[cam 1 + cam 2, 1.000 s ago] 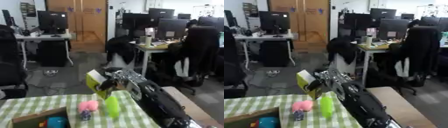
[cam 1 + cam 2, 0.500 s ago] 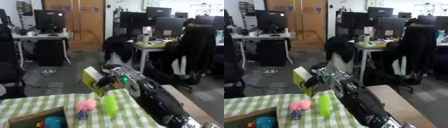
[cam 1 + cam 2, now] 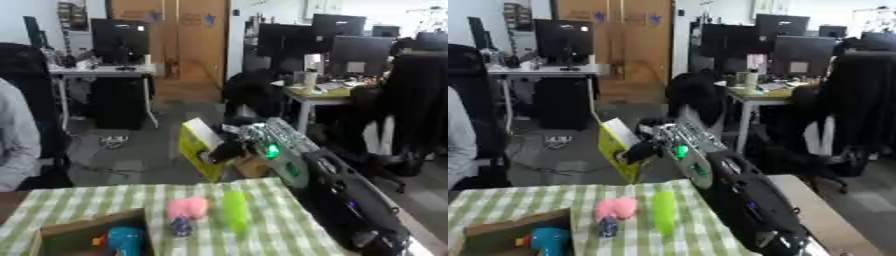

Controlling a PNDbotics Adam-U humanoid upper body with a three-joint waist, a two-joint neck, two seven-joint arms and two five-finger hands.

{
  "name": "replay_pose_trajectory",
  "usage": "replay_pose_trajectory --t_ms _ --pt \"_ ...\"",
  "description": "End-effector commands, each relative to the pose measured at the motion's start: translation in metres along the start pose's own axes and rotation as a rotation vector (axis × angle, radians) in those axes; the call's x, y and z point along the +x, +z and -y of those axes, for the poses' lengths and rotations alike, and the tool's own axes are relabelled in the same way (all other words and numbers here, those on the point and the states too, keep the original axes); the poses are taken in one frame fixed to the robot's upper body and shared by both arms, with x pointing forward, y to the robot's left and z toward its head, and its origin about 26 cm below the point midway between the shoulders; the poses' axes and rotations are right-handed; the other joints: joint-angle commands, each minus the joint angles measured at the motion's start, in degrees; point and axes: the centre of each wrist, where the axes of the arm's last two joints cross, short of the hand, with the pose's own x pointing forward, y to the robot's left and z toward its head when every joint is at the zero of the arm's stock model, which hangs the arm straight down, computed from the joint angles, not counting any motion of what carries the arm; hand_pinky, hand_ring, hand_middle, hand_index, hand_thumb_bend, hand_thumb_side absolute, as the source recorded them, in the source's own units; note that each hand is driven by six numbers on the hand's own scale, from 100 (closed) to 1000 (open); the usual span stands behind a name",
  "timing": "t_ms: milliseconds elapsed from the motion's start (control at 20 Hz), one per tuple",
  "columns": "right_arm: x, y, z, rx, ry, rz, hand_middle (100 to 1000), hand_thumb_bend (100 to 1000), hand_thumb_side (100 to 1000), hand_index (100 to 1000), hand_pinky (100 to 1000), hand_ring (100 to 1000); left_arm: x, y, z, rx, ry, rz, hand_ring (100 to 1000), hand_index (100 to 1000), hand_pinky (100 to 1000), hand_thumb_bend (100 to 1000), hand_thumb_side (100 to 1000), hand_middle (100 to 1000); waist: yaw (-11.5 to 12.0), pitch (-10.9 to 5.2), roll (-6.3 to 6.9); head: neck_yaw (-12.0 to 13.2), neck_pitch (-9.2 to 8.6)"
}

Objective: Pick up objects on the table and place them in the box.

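right hand [image 3: 234,146] was raised above the far edge of the table, fingers curled round a yellow box [image 3: 198,150] held tilted, white top face up; arm ran in from lower right across the table edge.

key relation: cardboard box [image 3: 83,236] sat at the near left of the green-checked table [image 3: 262,220], so the target lay down, left and toward the robot from the hand; the held box was well apart from it and high; my read is the carry needs to come back and down-left across the objects left on the cloth.

those objects: green cylinder [image 3: 234,211] lay with its long axis roughly away from the robot, near-far; pink object [image 3: 189,207] just beside it on the left; small dark blue thing [image 3: 180,226] touching or just in front of the pink one, can't tell which; all between hand and box. blue object [image 3: 125,239] already inside the box, with something orange beside it.

right hand was the only one working; left hand in neither view.

hard to see: motion blur over the hand, so finger placement on the yellow box wasn't clear beyond a wrap; lower part of the yellow box merged with the floor behind; the cardboard box was cut off by the bottom edge; the blue thing's shape was unclear.
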Motion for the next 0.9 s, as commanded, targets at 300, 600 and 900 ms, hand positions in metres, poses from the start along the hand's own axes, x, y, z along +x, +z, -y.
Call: replay_pose_trajectory --t_ms 300,600,900 --pt "0.013 0.022 0.027 -0.071 0.01 0.06 144 100 660 331 135 296 0.003 -0.009 -0.002 -0.006 -0.006 0.034 902 920 858 262 1000 880 0.3 -0.15 -0.41 1.9 0.93" --pt "0.021 0.024 0.028 -0.074 0.006 0.091 142 100 664 329 131 295 0.003 -0.008 -0.002 -0.005 -0.003 0.032 902 920 859 263 1000 880 0.5 -0.13 -0.45 1.6 1.16" --pt "0.031 0.027 0.027 -0.083 0.003 0.128 139 100 669 327 124 322 0.003 -0.008 -0.001 -0.003 0.0 0.031 901 920 859 265 1000 880 0.8 -0.08 -0.45 0.7 1.34"
